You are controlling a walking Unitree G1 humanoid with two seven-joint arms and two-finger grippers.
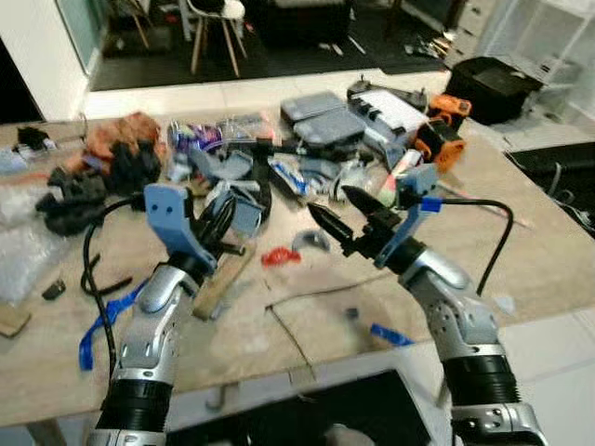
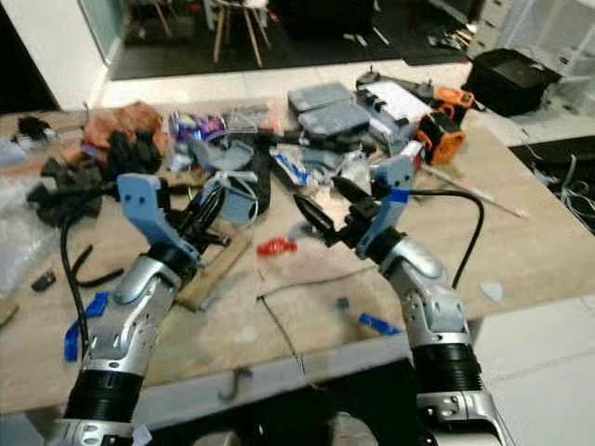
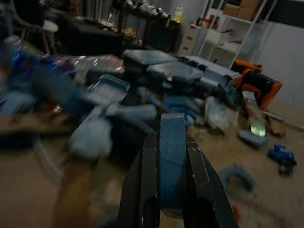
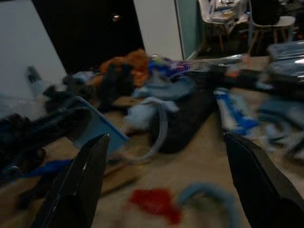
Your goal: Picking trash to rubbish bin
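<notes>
A cluttered wooden table (image 1: 521,260) holds scraps: a red scrap (image 1: 276,255), a grey-blue curved piece (image 1: 312,241) and small blue bits (image 1: 386,334). My left gripper (image 1: 221,221) hovers over the pile's near edge. In the left wrist view it (image 3: 173,142) is shut on a blue strip (image 3: 172,156). My right gripper (image 1: 347,212) hangs open just right of and above the red scrap (image 4: 154,202), nothing between its fingers (image 4: 76,190). A black container (image 1: 316,409) sits below the table's near edge.
Grey cases (image 1: 321,116), an orange tool (image 1: 442,139), black gloves (image 1: 79,190) and orange cloth (image 1: 116,135) crowd the far half. A wooden stick (image 1: 223,279) and blue tape (image 1: 107,321) lie near my left arm. Chairs (image 1: 216,28) stand beyond.
</notes>
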